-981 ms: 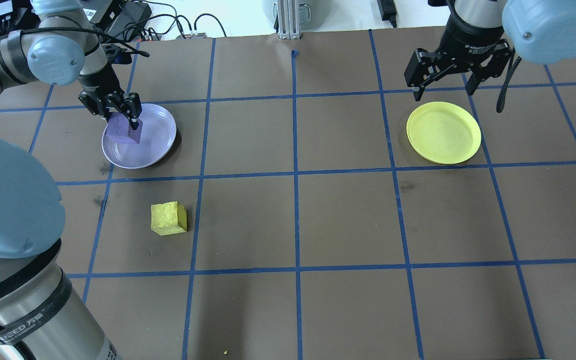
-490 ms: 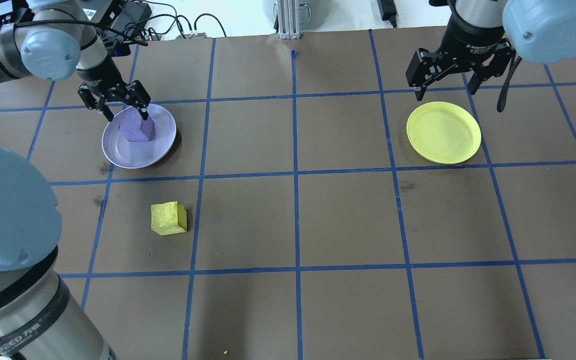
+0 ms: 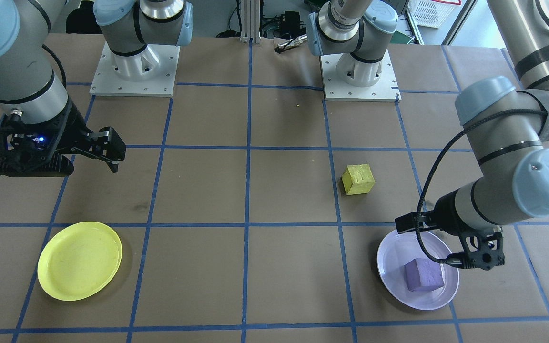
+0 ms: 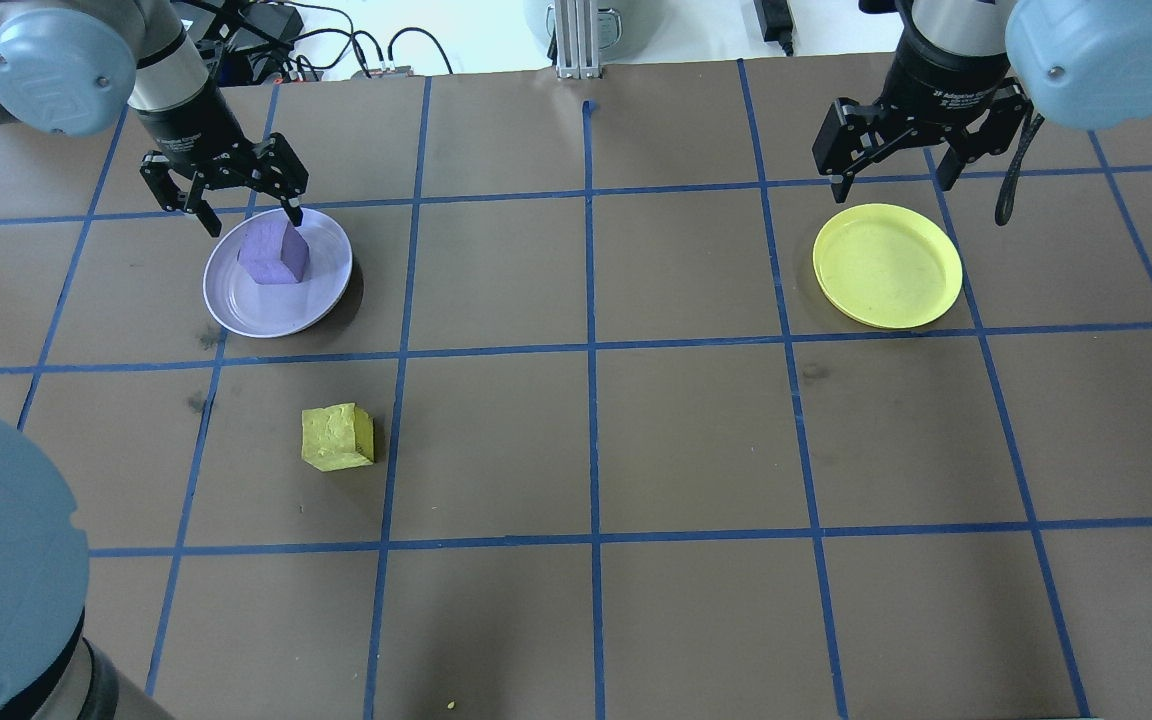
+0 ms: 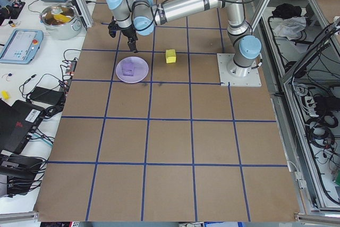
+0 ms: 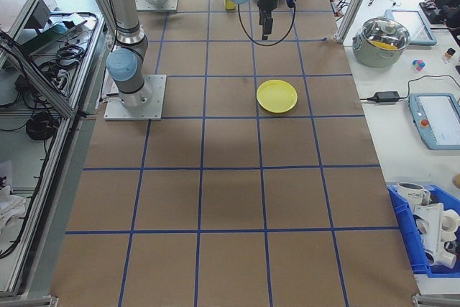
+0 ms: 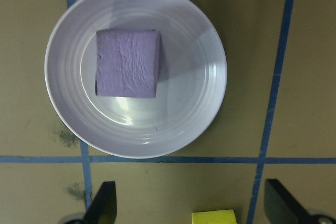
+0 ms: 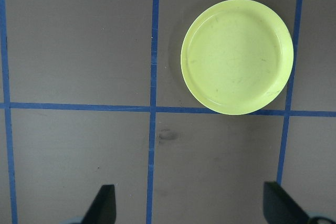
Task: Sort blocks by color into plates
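Where the left arm reaches out, we see the left tool [image 4: 248,212] hanging over the far edge of the purple plate [image 4: 321,290]. Its two fingers are spread wide apart and hold nothing. The purple block [image 4: 274,252] sits inside the purple plate, near the middle. One finger tip looks very close to the block from above, but we cannot tell if it touches. From the left wrist camera, the purple block [image 7: 127,62] lies flat in the plate, a little off the middle.

The yellow block [image 4: 337,436] rests on the bare brown bench [image 4: 696,440], near the purple plate but outside it. It sits closer to the robot than the plate does, in the next square of the blue tape grid.

Over on the other side, the right tool [image 4: 891,182] hangs above the bench just past the far edge of the yellow plate [image 4: 887,264]. Its fingers are wide apart too, with nothing between them. The yellow plate has nothing in it and lies well apart from the yellow block.
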Motion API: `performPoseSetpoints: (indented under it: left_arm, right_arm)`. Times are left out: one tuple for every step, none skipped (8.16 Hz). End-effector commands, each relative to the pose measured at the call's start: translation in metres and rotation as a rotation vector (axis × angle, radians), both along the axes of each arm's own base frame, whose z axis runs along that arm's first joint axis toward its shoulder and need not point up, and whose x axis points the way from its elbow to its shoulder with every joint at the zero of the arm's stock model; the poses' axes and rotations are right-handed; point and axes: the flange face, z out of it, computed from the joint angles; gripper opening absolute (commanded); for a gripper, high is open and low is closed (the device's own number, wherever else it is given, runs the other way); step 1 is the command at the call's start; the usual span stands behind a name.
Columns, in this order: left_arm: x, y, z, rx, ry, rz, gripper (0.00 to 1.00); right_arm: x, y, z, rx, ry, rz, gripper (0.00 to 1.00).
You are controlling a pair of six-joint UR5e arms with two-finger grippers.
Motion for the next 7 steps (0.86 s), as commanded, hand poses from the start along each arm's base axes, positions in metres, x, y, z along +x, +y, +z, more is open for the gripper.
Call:
performPoseSetpoints:
  left_arm:
    - [-0.033, 0.092, -0.027, 0.079, 0.068, 0.119, 1.0]
    - [-0.038, 0.122, -0.046, 0.036, 0.06, 0.111, 1.0]
    - [-0.038, 0.143, -0.077, 0.044, 0.063, 0.109, 1.0]
    - [-0.041, 0.16, -0.098, 0.051, 0.061, 0.114, 1.0]
    - [-0.045, 0.174, -0.113, 0.081, 0.066, 0.113, 1.0]
    - [-0.044, 0.176, -0.123, 0.099, 0.065, 0.119, 1.0]
    - [-0.045, 0.176, -0.127, 0.108, 0.067, 0.121, 1.0]
  right_arm:
    - [0.0, 0.0, 0.001, -0.002, 0.002, 0.005, 1.0]
    - [0.0, 0.001, 0.0, 0.007, -0.001, 0.0, 1.0]
    - [0.0, 0.001, -0.001, 0.007, 0.002, 0.0, 1.0]
    - [0.0, 0.002, 0.001, 0.007, 0.003, 0.0, 1.0]
    - [0.0, 0.001, -0.001, 0.014, -0.002, 0.012, 1.0]
    - [0.0, 0.001, -0.002, 0.016, 0.003, 0.014, 1.0]
    - [0.0, 0.002, -0.002, 0.017, 0.001, 0.014, 1.0]
